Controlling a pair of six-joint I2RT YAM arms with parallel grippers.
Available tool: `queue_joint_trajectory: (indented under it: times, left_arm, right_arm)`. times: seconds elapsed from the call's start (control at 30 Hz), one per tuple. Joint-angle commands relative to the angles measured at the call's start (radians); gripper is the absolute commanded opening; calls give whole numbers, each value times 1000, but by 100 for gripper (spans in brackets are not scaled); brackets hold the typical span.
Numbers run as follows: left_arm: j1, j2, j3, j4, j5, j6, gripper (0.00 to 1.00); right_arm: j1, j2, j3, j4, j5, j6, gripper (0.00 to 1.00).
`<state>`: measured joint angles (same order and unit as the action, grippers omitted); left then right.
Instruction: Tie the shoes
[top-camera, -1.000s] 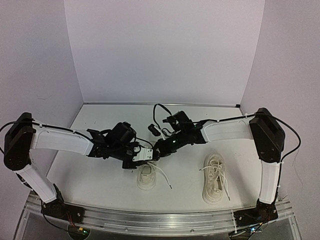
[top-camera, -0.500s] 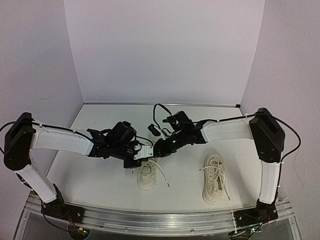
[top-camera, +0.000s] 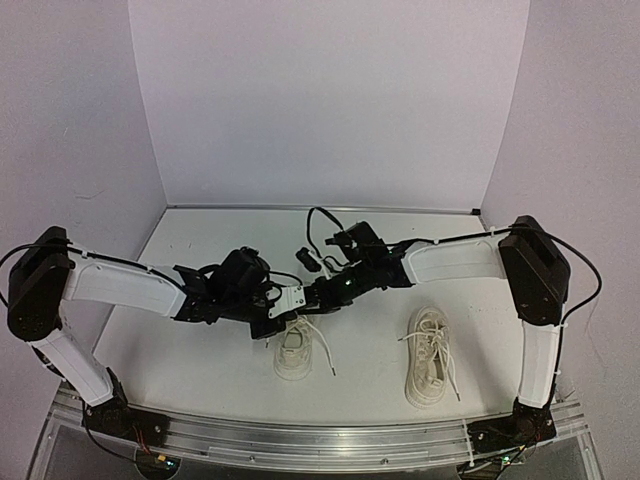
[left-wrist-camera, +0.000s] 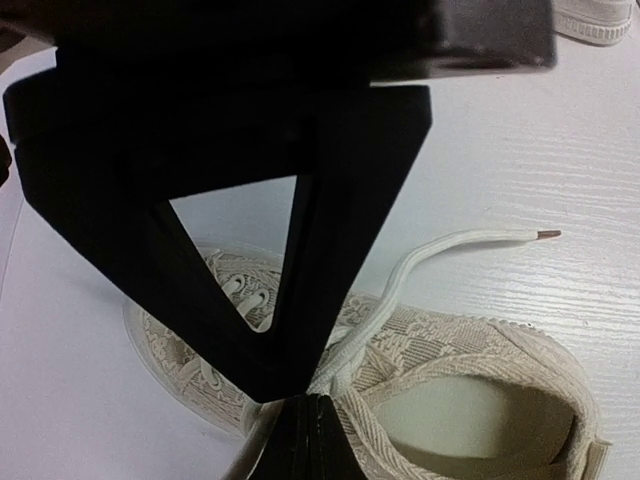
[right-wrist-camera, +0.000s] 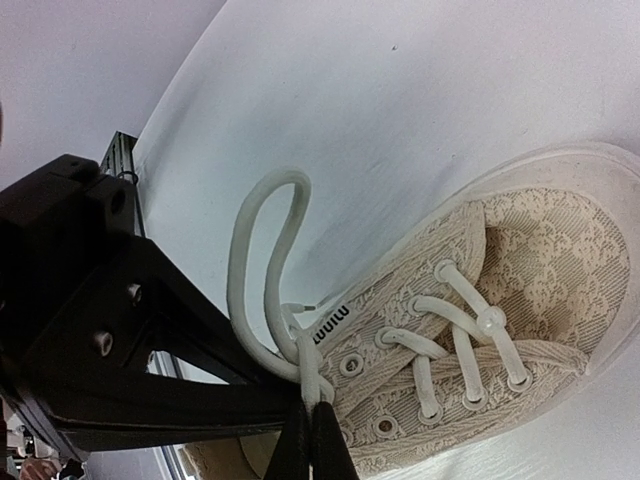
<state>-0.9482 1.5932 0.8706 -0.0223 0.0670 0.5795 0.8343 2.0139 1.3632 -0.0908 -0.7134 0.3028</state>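
With its fingers pressed together, my left gripper (left-wrist-camera: 300, 420) pinches the long white flat lace (left-wrist-camera: 420, 258), whose free end trails toward two o'clock. My right gripper (right-wrist-camera: 312, 428), fingers likewise closed, holds a loop of lace (right-wrist-camera: 262, 262) that arches toward eleven o'clock. Both hover just above the small cream-white lace-patterned low-top sneaker (top-camera: 294, 352) on the white table (top-camera: 200, 360). The second cream-white sneaker (top-camera: 428, 358) lies at three o'clock, well apart. I judge the shoe light and the cord limp and slippery, so I'd grip near the eyelets (right-wrist-camera: 352, 365) and pull gently.

The left gripper (top-camera: 288, 305) and right gripper (top-camera: 311, 297) hung tip to tip over one shoe (top-camera: 294, 354). Its lace (top-camera: 323, 351) trailed rightward; the other shoe (top-camera: 429, 358) lay well apart.
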Motion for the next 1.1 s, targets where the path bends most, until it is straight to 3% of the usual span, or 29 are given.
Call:
queue_joint_trajectory:
  times: [0.0,0.67,1.07]
  left_arm:
    - [1,13,-25,110,-26,-74,0]
    - [3,51,-163,480,-56,-326,0]
    - [3,74,-155,455,-44,-279,0]
  right_arm:
    - [5,-49,2,40,-17,9,0]
    - [6,-36,-50,121,-105,82,1]
    - [-61,-140,-89,120,-77,85,29]
